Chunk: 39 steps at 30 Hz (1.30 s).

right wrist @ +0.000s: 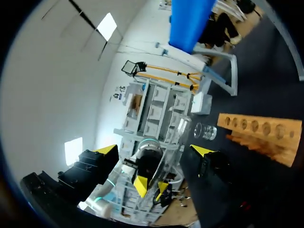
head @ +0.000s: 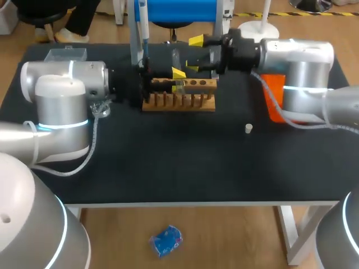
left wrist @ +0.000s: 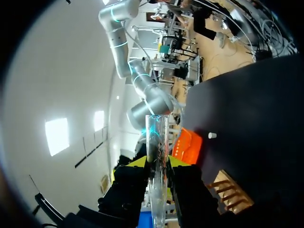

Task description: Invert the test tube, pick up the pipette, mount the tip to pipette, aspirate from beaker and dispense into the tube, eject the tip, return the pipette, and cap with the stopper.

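Glass test tube | left end effector clamped | right end effector spread

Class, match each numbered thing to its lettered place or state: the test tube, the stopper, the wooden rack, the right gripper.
1 test tube
2 stopper
3 wooden rack
4 right gripper

A open
B lying loose on the table
C clamped in the left gripper
D light brown, with a row of holes

Pairs: 1-C, 2-B, 3-D, 4-A
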{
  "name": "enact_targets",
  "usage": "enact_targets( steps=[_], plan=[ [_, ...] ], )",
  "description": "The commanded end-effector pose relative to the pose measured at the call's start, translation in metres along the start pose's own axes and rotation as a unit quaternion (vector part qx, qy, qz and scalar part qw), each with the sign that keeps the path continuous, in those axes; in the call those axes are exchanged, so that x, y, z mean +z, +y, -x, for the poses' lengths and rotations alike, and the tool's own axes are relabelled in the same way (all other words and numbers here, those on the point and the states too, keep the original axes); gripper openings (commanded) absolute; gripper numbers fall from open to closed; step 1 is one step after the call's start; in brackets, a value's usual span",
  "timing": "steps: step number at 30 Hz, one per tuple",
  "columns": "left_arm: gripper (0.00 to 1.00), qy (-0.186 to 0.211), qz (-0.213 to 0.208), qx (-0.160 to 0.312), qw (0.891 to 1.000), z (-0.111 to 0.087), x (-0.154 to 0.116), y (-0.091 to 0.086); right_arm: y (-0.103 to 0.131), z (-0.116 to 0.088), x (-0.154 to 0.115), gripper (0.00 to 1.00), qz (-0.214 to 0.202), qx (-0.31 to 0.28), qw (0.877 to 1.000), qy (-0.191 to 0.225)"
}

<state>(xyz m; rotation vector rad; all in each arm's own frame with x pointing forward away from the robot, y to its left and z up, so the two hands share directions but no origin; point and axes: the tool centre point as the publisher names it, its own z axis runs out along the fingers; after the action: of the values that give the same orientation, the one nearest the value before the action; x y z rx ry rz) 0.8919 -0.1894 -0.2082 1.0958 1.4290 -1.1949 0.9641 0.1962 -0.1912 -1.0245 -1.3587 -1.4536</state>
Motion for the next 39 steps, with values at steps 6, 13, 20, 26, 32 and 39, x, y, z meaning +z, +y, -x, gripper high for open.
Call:
enact_targets(
  steps=[6, 13, 20, 26, 32, 39],
  plan=[
    [0.0, 0.019, -0.091, -0.189, 0.978, 0.002, -0.014, 0.011, -0.003, -0.028, -0.036, 1.0, -0.058, -0.251, 0.966, -0.018],
    [0.0, 0.023, -0.088, -0.187, 0.978, 0.001, -0.015, 0.013, -0.003, -0.028, -0.036, 1.0, -0.058, -0.251, 0.966, -0.018],
    [0.0, 0.023, -0.088, -0.187, 0.978, 0.001, -0.015, 0.013, -0.003, -0.028, -0.036, 1.0, -0.058, -0.251, 0.966, -0.018],
    [0.0, 0.022, -0.043, -0.306, 0.951, 0.015, -0.023, 0.02, -0.01, -0.024, -0.048, 1.0, -0.117, -0.338, 0.932, -0.057],
    [0.0, 0.05, 0.006, -0.391, 0.919, 0.031, -0.019, 0.022, -0.014, -0.023, -0.072, 1.0, -0.19, -0.46, 0.853, -0.154],
    [0.0, 0.056, 0.011, -0.528, 0.847, 0.032, -0.003, 0.026, -0.032, 0.004, -0.108, 1.0, -0.313, -0.581, 0.702, -0.269]
  ],
)
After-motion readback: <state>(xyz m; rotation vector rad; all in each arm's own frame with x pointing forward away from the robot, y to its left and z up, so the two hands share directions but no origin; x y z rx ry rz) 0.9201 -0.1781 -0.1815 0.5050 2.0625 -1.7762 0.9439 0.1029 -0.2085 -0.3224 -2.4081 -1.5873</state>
